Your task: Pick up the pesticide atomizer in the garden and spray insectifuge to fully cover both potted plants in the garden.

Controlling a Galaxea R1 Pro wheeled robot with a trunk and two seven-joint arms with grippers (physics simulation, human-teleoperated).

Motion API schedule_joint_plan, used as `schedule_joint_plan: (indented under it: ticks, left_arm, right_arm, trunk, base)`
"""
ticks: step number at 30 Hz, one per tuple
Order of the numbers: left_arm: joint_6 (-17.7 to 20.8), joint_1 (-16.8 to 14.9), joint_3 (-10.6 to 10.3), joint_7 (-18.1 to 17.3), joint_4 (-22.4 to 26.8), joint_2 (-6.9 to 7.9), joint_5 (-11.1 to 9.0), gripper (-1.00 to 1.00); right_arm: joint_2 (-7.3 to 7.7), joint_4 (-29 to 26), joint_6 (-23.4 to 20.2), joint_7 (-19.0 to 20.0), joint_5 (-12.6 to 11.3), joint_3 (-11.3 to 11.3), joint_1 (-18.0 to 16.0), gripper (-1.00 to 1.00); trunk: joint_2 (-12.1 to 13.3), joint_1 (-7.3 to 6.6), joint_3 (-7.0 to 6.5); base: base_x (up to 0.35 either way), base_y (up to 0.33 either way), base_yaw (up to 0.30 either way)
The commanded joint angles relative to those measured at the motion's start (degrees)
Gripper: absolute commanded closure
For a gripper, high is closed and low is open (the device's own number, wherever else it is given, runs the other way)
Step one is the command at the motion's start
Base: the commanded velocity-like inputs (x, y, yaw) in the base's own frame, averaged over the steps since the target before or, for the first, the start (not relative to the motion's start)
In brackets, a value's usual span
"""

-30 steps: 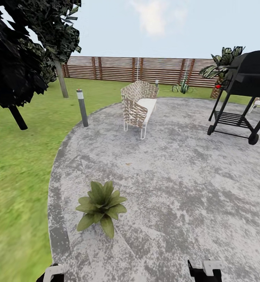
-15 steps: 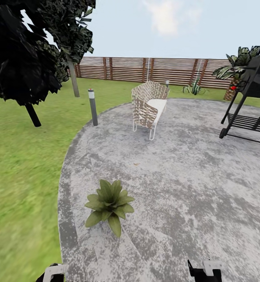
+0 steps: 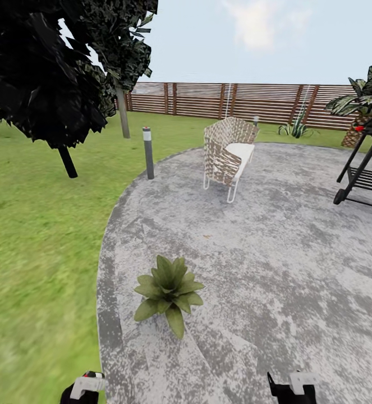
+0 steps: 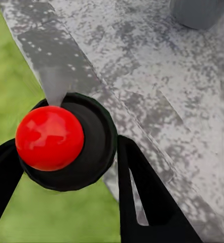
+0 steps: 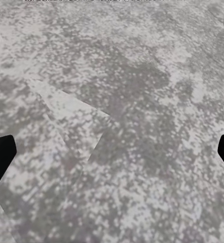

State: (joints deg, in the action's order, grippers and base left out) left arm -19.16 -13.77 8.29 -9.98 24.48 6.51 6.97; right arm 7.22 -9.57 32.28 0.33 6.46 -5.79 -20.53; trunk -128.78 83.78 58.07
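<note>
One setting: a fenced garden [image 3: 34, 224] of green lawn under a pale sky.
Writing: no brand, label or lettering can be read on anything.
Patio: a round patio [image 3: 275, 252] of mottled grey paving; its darker edge band runs beside the grass.
Fence: a wooden slat fence [image 3: 236, 102] crosses the far side of the lawn.
Tree: a dark-leaved tree [image 3: 45, 73] stands on the grass at the left of the head view.
Grill: a black wheeled grill [image 3: 365, 168] stands at the patio's right edge, cut off by the frame, with a palm [image 3: 362, 101] behind it.
Chair: a woven chair [image 3: 228, 154] with a white cushion stands on the far part of the paving.
Bollard: a grey lamp post [image 3: 148, 152] stands at the patio's rim.
Potted plant: one potted plant [image 3: 169, 289], a low green rosette, sits on the paving near the lawn edge; its grey pot shows in the left wrist view [image 4: 198, 12].
Pesticide atomizer: the pesticide atomizer [image 4: 66, 142] is in the left gripper [image 4: 71, 172], its red spot and dark round body between the black fingers [image 4: 142, 197], over the patio's edge.
Right gripper: the right gripper [image 5: 112, 157] is spread wide over bare paving, holding nothing.
</note>
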Motion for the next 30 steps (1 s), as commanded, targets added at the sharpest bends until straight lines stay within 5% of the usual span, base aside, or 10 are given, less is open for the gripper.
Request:
schedule_joint_plan:
  ticks: [1, 2, 4, 8, 10, 12, 16, 25, 30]
  left_arm:
    - [-0.01, -0.16, 0.48, -2.84, -0.03, 0.15, 1.70, 1.00]
    - [0.14, -0.27, 0.45, -5.24, -0.02, 0.40, 2.76, 1.00]
    - [0.47, -0.37, 0.42, -12.47, 0.33, 2.53, 4.84, 1.00]
    - [3.20, -0.44, 0.37, -20.07, 4.11, 5.62, 6.34, 1.00]
    - [8.15, -0.40, 0.38, -29.47, 10.67, 7.95, 10.02, 1.00]
    - [10.09, -0.42, 0.40, -33.12, 13.83, 8.44, 11.94, 1.00]
    - [14.24, -0.34, 0.49, -36.96, 20.13, 8.80, 16.47, 1.00]
    - [20.10, -0.56, 0.35, -38.21, 28.69, 8.35, 23.72, 1.00]
    - [21.97, -0.63, 0.32, -38.88, 31.47, 7.98, 29.18, 1.00]
  right_arm:
    - [0.01, -0.02, 0.17, 0.06, 0.65, -0.19, -0.03, -1.00]
    - [0.04, -0.11, 0.17, 0.10, 0.69, 0.49, -0.03, -1.00]
    - [0.21, -1.48, 0.16, 0.18, 0.73, 5.41, -0.03, -1.00]
    - [0.65, -4.64, -0.03, 0.25, 0.78, 14.36, -0.03, -1.00]
    - [0.82, -7.85, -0.86, 3.40, 0.84, 20.97, -0.03, -1.00]
    - [0.84, -9.57, -2.43, 6.71, 1.15, 22.82, -0.03, -1.00]
    - [0.86, -14.61, -8.27, 15.88, 3.98, 24.50, -0.03, -1.00]
    - [0.80, -31.37, -18.76, 34.02, 12.12, 24.86, -0.03, -1.00]
    - [0.78, -39.39, -24.12, 42.12, 13.75, 24.86, -0.03, -1.00]
  trunk:
    - [-0.02, -0.01, 0.05]
    - [-0.02, -0.01, 0.05]
    - [-0.02, -0.01, 0.05]
    - [-0.02, -0.01, 0.05]
    - [-0.02, -0.01, 0.05]
    - [-0.02, -0.01, 0.05]
    - [-0.02, -0.01, 0.05]
    - [-0.02, -0.01, 0.05]
    - [-0.02, -0.01, 0.05]
  base:
    - [0.000, 0.000, 0.011]
    - [0.000, 0.000, 0.007]
    - [-0.125, 0.000, 0.002]
    - [-0.285, 0.000, 0.001]
    - [-0.327, 0.000, 0.000]
    - [-0.332, 0.000, 0.000]
    - [-0.334, 0.000, 0.000]
    - [-0.281, 0.000, 0.000]
    - [-0.034, 0.000, 0.000]
